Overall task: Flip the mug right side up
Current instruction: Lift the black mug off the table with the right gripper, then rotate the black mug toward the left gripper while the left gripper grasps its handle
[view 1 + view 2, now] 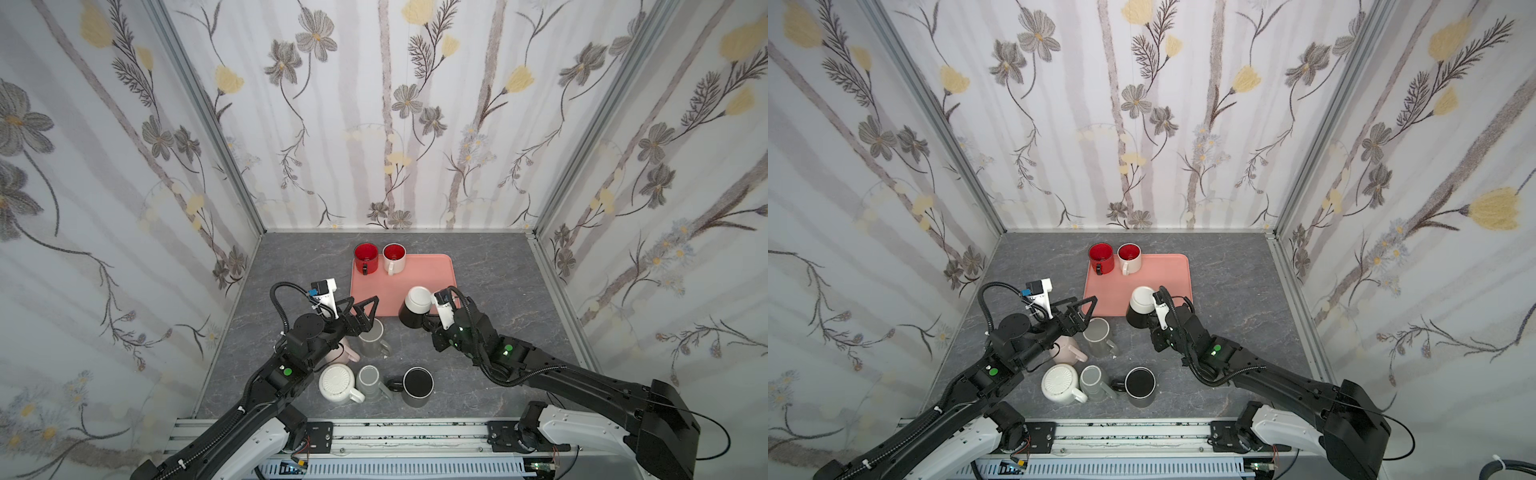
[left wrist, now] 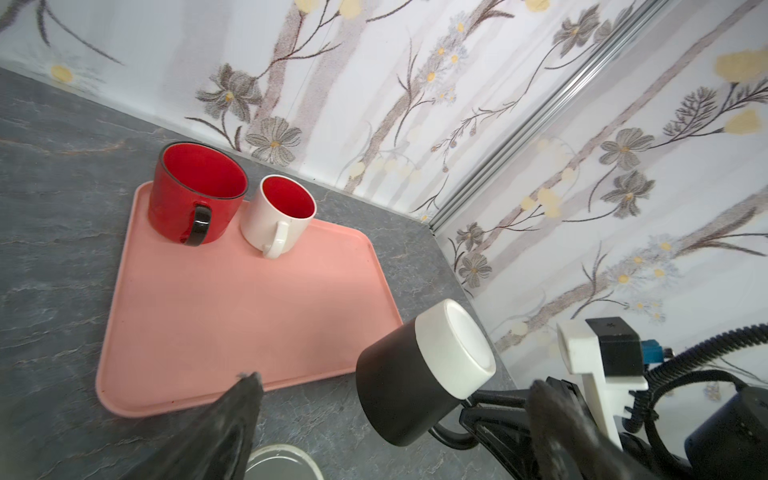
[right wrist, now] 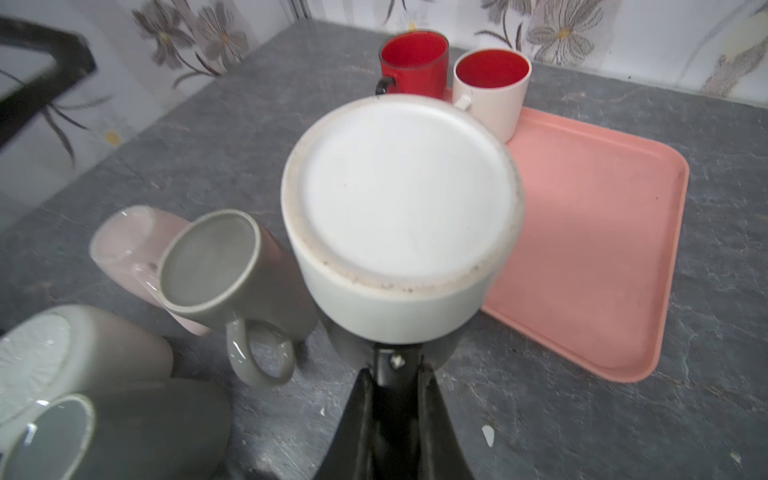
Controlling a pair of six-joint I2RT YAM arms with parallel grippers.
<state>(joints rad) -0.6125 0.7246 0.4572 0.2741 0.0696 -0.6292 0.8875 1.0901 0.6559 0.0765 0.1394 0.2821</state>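
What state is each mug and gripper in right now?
Black-and-white mug: tilted, white base up, held by its handle.
Right gripper: shut on the mug's handle.
Left gripper: open, empty.
Red mug: upright on the pink tray.
Red-lined white mug: upright on the tray.
Grey mug near left gripper: upside down on the table.
Cream ribbed-base mug: upside down.

Ceramic two-tone mug [image 3: 399,195]: white foot unglazed and matt, its ring rough and speckled; dark body a dull satin. Ceramic red mug [image 2: 178,208]: glossy glaze, shiny black handle. Ceramic grey mug [image 3: 266,270]: smooth semi-gloss glaze. Pink tray [image 2: 208,324]: smooth matt plastic. Grey table [image 3: 540,415]: matt, stone-patterned, finely veined. Flowered walls [image 1: 374,124]: print with a cloth-like weave. Slanting corner post [image 1: 197,93]: brushed metal.
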